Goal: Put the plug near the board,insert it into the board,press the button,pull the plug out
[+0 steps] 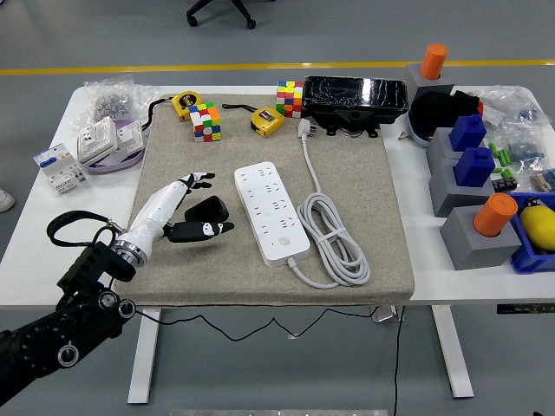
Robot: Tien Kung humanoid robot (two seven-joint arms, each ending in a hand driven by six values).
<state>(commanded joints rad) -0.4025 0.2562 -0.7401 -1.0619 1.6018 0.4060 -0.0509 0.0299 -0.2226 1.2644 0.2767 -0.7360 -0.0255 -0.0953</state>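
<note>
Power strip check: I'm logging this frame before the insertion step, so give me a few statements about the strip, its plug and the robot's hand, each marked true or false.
1. The plug is seated in the power strip. False: it lies on the mat beyond the strip.
2. The cable is coiled to the right of the strip. True.
3. The left hand grips the plug. False: it is open, left of the strip, holding nothing.
4. Two tape measures lie at the mat's far edge. True.

Robotics lab/workshop, grey floor w/ yellow line (260, 68), white surface (451, 260), breaker parts (59, 166), office chair base (221, 10)
</note>
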